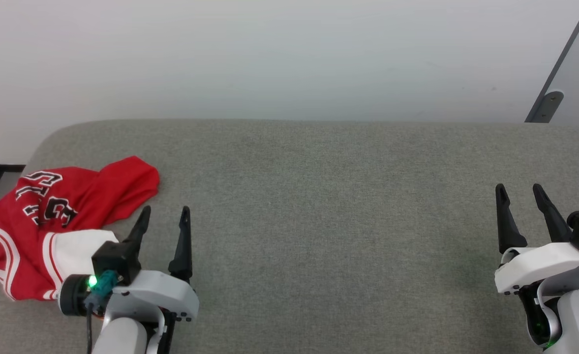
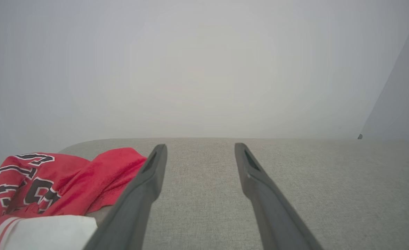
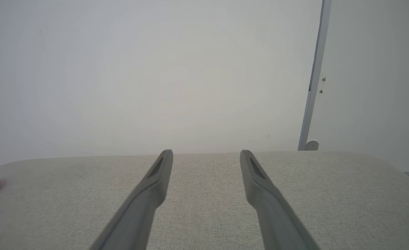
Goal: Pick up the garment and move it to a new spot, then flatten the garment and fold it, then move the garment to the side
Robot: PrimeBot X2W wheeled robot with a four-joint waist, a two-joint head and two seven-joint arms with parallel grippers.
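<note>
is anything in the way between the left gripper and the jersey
Nothing visible stands between them. The jersey lies crumpled on the grey surface just left of the open left gripper, its red fold right beside that gripper's left finger. Whether they touch cannot be told.

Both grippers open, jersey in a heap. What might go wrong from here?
1. The jersey lies bunched at the grey surface's left edge; a pinch there may catch several layers or nudge it off.
2. The left gripper sits open beside it, but the right gripper is far across the surface; a one-armed lift would likely leave it dangling crumpled, harder to flatten.
</note>
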